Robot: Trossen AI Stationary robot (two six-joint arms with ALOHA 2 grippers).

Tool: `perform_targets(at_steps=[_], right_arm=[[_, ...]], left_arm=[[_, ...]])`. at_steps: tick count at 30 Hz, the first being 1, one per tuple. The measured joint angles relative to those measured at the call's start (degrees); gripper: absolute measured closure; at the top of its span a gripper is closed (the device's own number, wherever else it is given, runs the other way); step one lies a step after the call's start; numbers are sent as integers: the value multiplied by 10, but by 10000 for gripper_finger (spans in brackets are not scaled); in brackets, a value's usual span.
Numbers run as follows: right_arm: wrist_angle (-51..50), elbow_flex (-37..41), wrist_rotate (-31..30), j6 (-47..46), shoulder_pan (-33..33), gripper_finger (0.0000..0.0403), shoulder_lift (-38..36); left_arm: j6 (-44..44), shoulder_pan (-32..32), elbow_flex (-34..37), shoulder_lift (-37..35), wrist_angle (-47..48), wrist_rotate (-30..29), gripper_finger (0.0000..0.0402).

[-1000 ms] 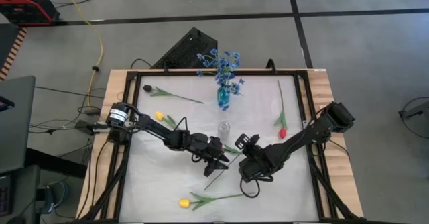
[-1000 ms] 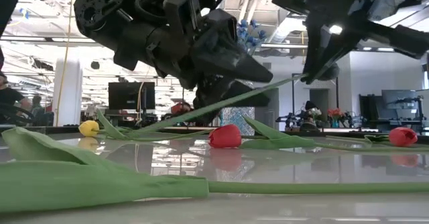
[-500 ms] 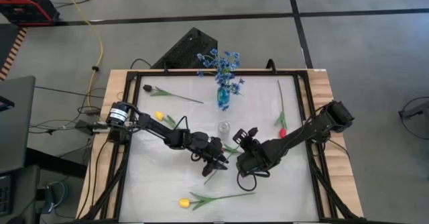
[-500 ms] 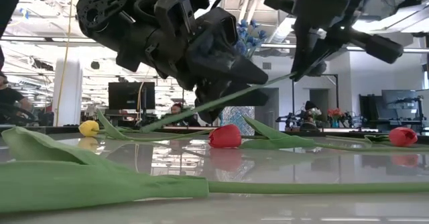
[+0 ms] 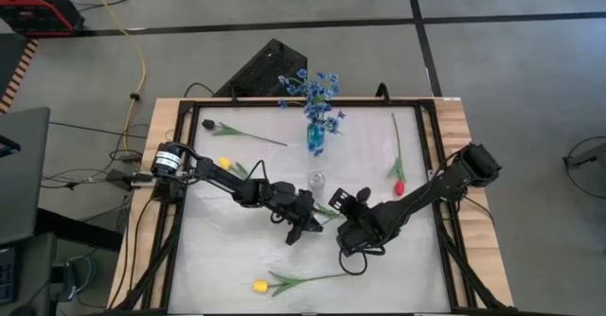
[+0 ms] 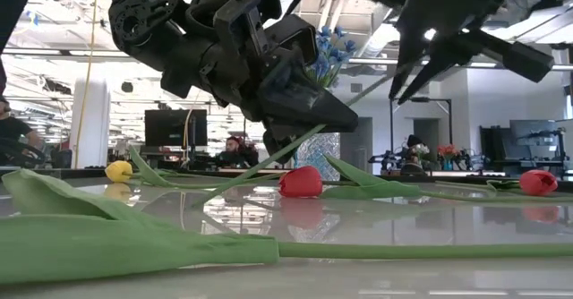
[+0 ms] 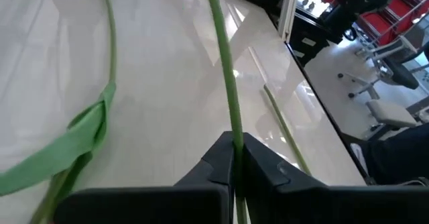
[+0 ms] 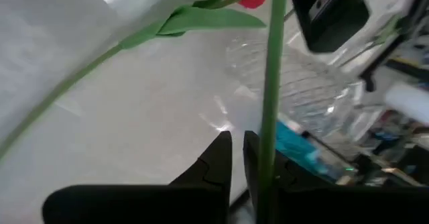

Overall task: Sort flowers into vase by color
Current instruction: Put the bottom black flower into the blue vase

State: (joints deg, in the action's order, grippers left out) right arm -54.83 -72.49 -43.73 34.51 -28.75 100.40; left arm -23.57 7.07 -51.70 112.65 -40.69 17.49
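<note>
A long green stem (image 6: 269,160), its bloom not in view, slants up over the table's middle. My left gripper (image 5: 301,229) is shut on it. My right gripper (image 5: 347,202) stands just right of it, slightly open; the stem's upper part (image 8: 270,83) passes beside one finger, outside the gap. The blue vase (image 5: 315,141) stands at the far middle and holds blue blossoms. A red tulip (image 6: 300,181) lies on the table beneath the grippers. My left gripper pinches the green stem (image 7: 232,133) between its two fingertips, and the stem runs on ahead of them. It slants down toward the table's left. The stem is tilted, its lower end (image 6: 210,194) down near the table, its upper end by my right gripper. My right gripper: the stem lies along the outer side of one finger (image 8: 258,163); whether they touch I cannot tell.
A clear glass (image 5: 316,179) stands near the vase. A dark bloom (image 5: 208,125) and a yellow tulip (image 5: 224,163) lie at the left, a red tulip (image 5: 399,188) at the right, and a yellow tulip (image 5: 259,285) by the near edge.
My left gripper has shut on the stem. My right gripper has rolled and opened a little, and the stem is outside its fingers now. The stem stands steeper than before, its lower end drawn in toward my left gripper.
</note>
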Motion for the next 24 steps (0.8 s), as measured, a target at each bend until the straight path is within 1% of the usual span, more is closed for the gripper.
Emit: perform_targets(at_steps=[4, 6, 10, 14, 16, 18, 20, 24], right_arm=[[3, 0, -54, 38, -13, 307, 0], [6, 0, -61, 37, -17, 288, 0], [13, 0, -62, -10, -22, 242, 0], [11, -18, -55, -79, -32, 192, -7], [12, -33, -36, -127, -35, 171, -23], [12, -43, 1, -187, -37, 157, -48], [12, -46, 53, -266, -36, 151, -82], [12, -44, 181, -418, -21, 149, -158]], left_arm=[[-1, -1, 0, 0, 0, -2, 400], [-1, -1, 0, 0, 0, -2, 401], [-2, -2, 0, 0, 0, -4, 401], [-11, -8, 0, 0, 1, -25, 401], [-10, -12, 0, 0, 1, -27, 401], [-5, -16, 3, -3, 1, -25, 401], [0, -17, 7, -10, 3, -26, 401], [10, -18, 22, -48, -2, -38, 401]])
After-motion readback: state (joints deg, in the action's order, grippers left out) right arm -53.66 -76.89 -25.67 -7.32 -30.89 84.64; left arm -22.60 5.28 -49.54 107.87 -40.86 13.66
